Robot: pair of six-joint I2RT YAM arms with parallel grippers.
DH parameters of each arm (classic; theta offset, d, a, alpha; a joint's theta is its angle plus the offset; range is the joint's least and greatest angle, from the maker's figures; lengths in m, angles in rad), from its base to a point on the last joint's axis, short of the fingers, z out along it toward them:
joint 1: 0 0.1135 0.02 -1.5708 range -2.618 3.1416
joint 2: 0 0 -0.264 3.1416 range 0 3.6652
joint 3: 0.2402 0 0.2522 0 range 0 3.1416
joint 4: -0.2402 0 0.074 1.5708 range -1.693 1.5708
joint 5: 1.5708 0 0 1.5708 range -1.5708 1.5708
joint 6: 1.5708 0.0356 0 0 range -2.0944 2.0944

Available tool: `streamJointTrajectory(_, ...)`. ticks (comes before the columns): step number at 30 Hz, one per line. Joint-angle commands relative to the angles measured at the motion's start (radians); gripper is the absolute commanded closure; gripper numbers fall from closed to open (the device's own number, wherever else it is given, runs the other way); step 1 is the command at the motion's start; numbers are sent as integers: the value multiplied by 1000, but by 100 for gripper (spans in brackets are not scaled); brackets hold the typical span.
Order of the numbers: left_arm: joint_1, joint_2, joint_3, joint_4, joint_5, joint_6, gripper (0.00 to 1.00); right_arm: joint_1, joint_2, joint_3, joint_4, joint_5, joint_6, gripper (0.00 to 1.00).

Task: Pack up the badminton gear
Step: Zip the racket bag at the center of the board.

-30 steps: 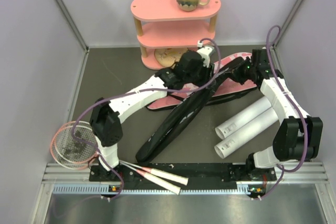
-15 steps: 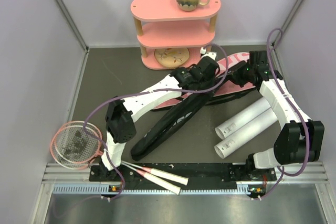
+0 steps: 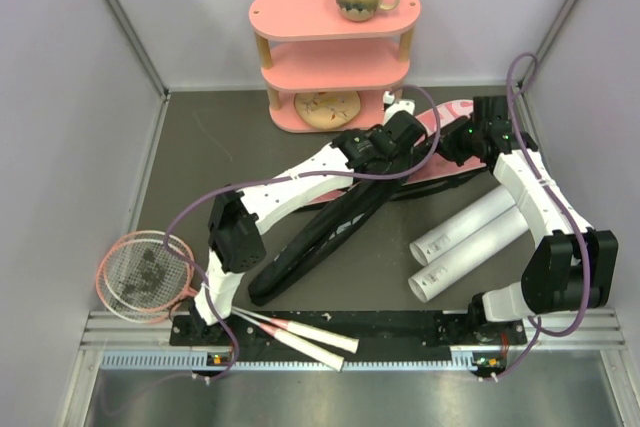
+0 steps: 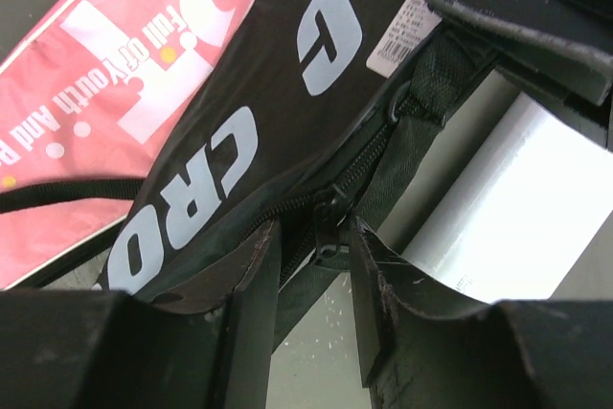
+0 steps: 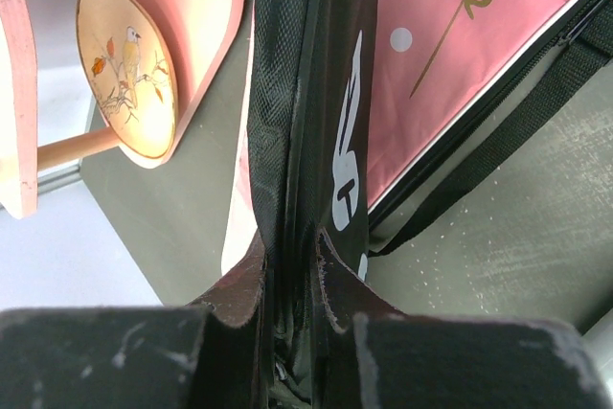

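Pinched the far end of the black bag [image 3: 320, 235] tightly in the right gripper [image 5: 290, 248], straddled its zipper pull [image 4: 330, 234] with the half-open left gripper [image 4: 314, 241], the bag lying mid-table across the pink bag [image 3: 447, 169], tubes [image 3: 470, 237] just beside, shelf [image 3: 335, 77] close behind.

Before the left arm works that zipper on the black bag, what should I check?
1. Zipper pull inside the left gripper: ok, centred between the fingers.
2. Left gripper closed on the pull: not ok, a gap shows on each side.
3. Right gripper clamped on the black bag edge: ok.
4. Pink bag clear of the fingers: ok, it lies under the black bag.
5. White tubes clear of both arms: ok, lying apart to the right.
6. Rackets packed: not ok, they lie outside, near left.
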Motion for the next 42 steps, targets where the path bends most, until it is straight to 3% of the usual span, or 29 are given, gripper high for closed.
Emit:
streamJointTrajectory(1, -4, 35, 79, -7, -48, 4, 62, 13, -20, 55, -12, 42, 19, 100)
streamJointTrajectory(9, -7, 66, 114, -13, -57, 16, 64, 15, -17, 56, -15, 38, 10, 100)
streamJointTrajectory(13, -10, 66, 122, -13, -72, 28, 83, 13, -12, 61, -17, 37, 7, 100)
streamJointTrajectory(17, -18, 57, 116, -13, -97, 53, 90, 16, -14, 63, -17, 46, -6, 100)
streamJointTrajectory(20, -20, 31, 84, 4, -68, 83, 100, 15, -31, 49, -6, 74, -13, 100)
streamJointTrajectory(33, -14, -294, -324, 148, 237, 209, 100, -130, 43, 42, 224, -17, -93, 100)
streamJointTrajectory(42, -14, -462, -640, 188, 308, 171, 100, -194, 103, 102, 323, -23, -116, 100)
